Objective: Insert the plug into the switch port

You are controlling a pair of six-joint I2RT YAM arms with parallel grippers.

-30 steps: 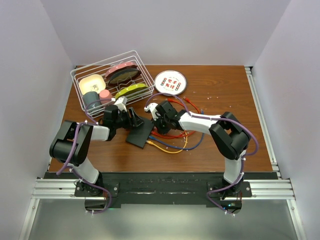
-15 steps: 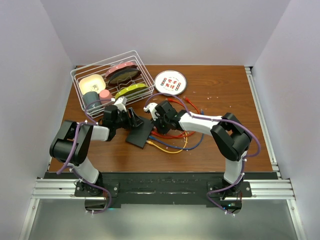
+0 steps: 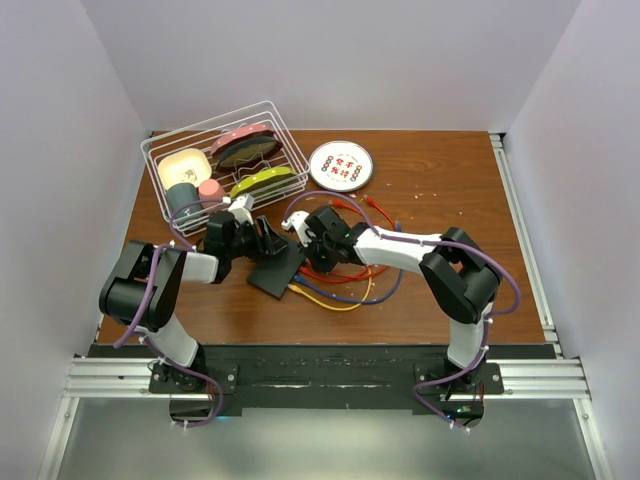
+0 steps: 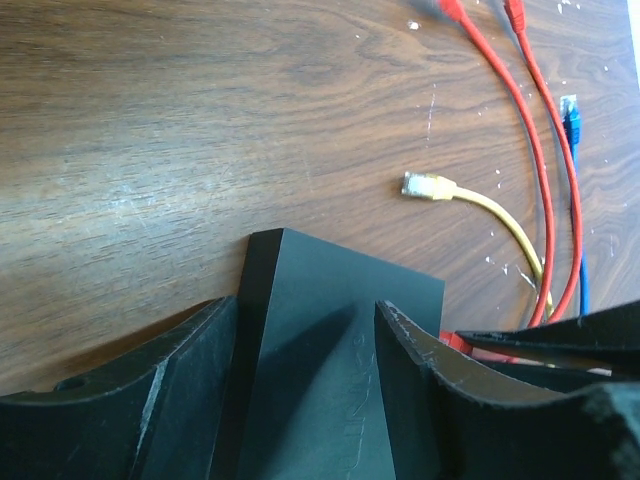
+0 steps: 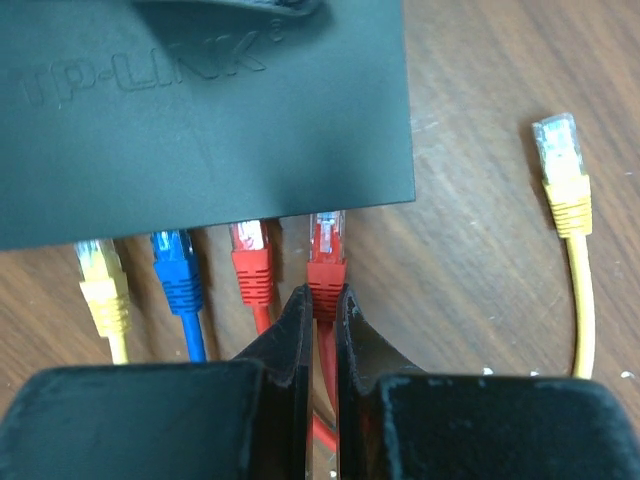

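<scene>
Right claw (image 5: 322, 300) is shut narrow on the red plug (image 5: 327, 262), just behind its head, so the push runs straight along the cable. Its clear tip meets the lower edge of the switch (image 5: 200, 110), upper left of the frame, beside three other plugs (image 5: 175, 265) at that row; I judge it not yet fully seated. Left claw (image 4: 308, 315) stands half wide astride the switch's corner, likely bracing it; whether it truly pinches I cannot tell. My right wrist view best shows that edge. From above my right arm hides part of it, though the plate (image 3: 340, 165) and wire basket (image 3: 222, 165) show higher in the frame.
</scene>
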